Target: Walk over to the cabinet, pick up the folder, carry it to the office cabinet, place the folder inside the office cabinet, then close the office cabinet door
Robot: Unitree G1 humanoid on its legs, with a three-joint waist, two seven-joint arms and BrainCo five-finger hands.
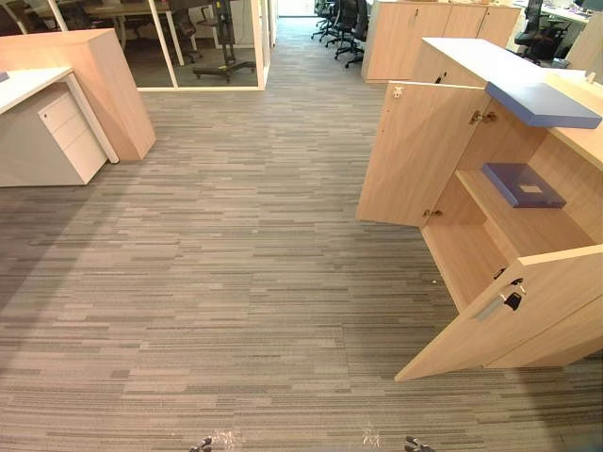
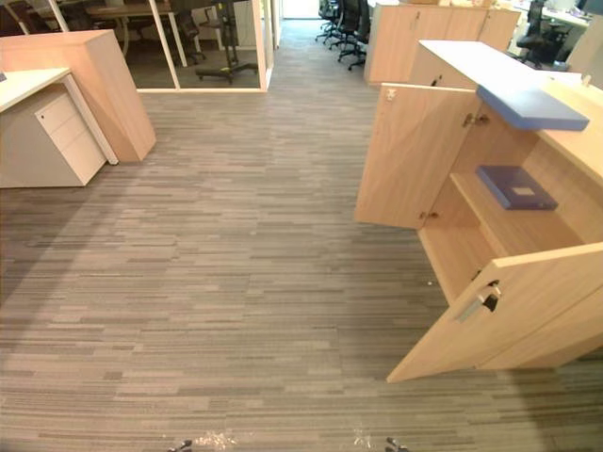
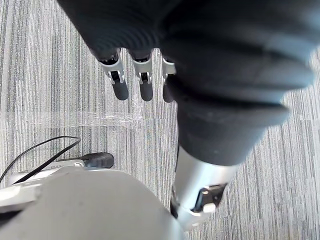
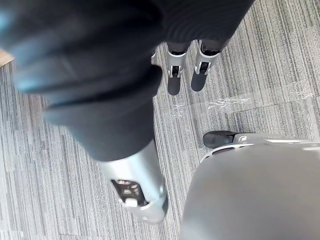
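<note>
The office cabinet (image 1: 490, 235) stands at the right with both doors swung open. A dark blue folder (image 1: 523, 185) lies flat on its upper shelf. The far door (image 1: 415, 155) stands wide towards the aisle. The near door (image 1: 518, 311), with a handle and key (image 1: 509, 299), angles out over the carpet. A blue-grey flat slab (image 1: 542, 104) rests on the cabinet top. My left hand (image 3: 120, 87) hangs over the carpet with straight fingers and holds nothing. My right hand (image 4: 174, 80) hangs the same way, empty.
A desk with a white drawer unit (image 1: 61, 132) and a wooden partition (image 1: 94, 85) stand at the left. More wooden cabinets (image 1: 433, 33) and office chairs (image 1: 344, 24) are at the back. Striped grey carpet (image 1: 236, 264) spreads between them.
</note>
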